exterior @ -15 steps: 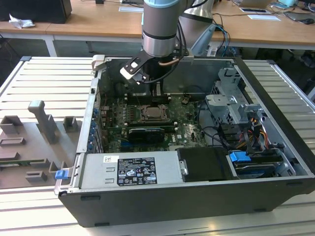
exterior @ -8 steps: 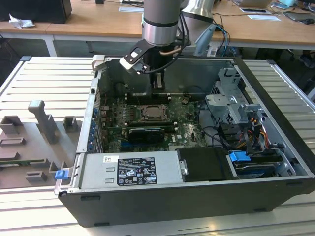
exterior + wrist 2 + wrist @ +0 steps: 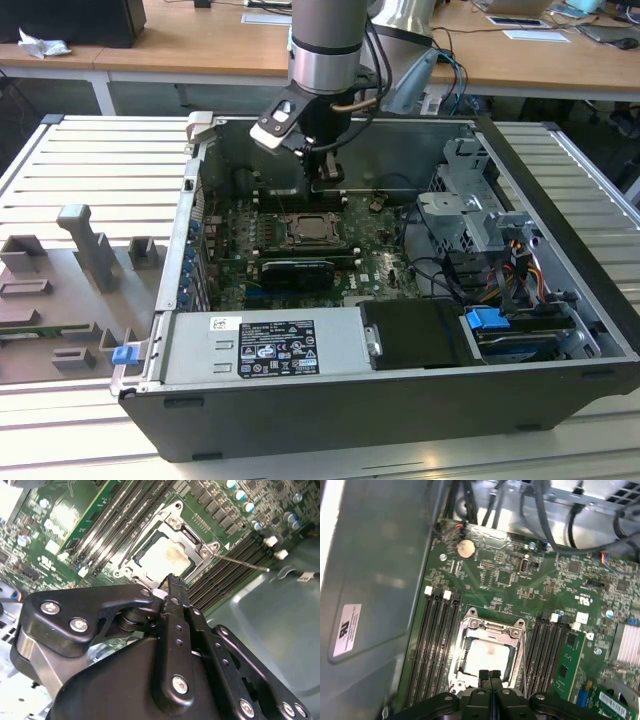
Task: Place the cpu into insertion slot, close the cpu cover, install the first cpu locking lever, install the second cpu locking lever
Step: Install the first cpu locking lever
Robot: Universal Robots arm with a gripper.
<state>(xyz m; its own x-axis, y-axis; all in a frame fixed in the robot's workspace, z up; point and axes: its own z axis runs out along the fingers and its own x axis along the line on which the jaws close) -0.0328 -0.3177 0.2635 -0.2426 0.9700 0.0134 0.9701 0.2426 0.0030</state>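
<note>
The cpu [image 3: 487, 656] lay in the slot [image 3: 454, 684], the cover [image 3: 492, 629] apparently down. The gripper [image 3: 490, 675], jaws pressed together, hovered at the slot's far edge. Lever 1 [image 3: 243, 563] seemed still unlatched, calling for an accurate push.

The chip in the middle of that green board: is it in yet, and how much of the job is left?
Done: the chip lies in place on the green board, and the metal cover looks folded down around it. In hand: nothing; the gripper is shut and empty, close by the cover's edge. Left: the locking levers; one thin lever juts out sideways, seemingly unlatched.
</note>
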